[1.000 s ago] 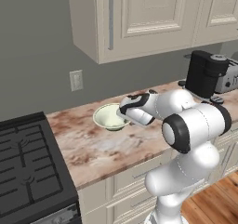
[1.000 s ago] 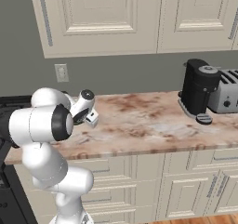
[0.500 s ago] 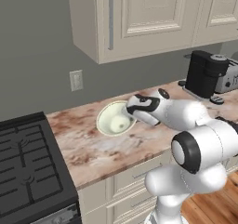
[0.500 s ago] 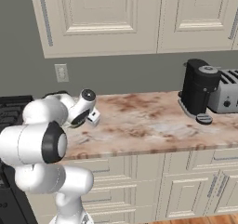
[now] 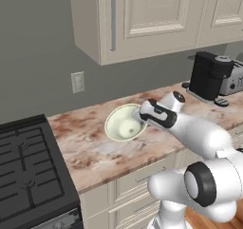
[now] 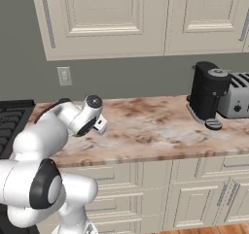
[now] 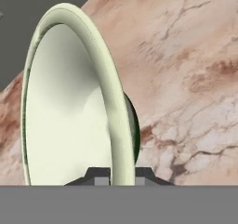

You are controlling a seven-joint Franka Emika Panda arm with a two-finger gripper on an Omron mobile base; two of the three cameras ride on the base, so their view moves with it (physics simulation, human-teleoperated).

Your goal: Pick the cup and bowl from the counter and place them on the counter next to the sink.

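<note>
From the left base view, the bowl (image 5: 124,123) is tipped up on edge, its hollow facing the camera, over the back half of the marbled surface (image 5: 95,152) near the stove top (image 5: 28,171). The claw (image 5: 144,116) meets the bowl's right rim, and the bowl looks lifted rather than resting flat. A dark coffee machine (image 5: 209,76) stands toward the surface's far right end.

From the right base view, the arm's wrist (image 6: 90,116) reaches over the left part of the surface (image 6: 160,131); the bowl hides behind the arm here.

In the hand view, the claw (image 7: 116,174) is narrowed on the bowl (image 7: 69,107), its rim running up between the two tips, one inside the hollow, one outside.

The bowl looks rigid, smooth and probably slippery, likely breakable if dropped. A rim pinch leaves it hanging to one side, so it may swing or slide; slow, steady carrying seems wise.
</note>
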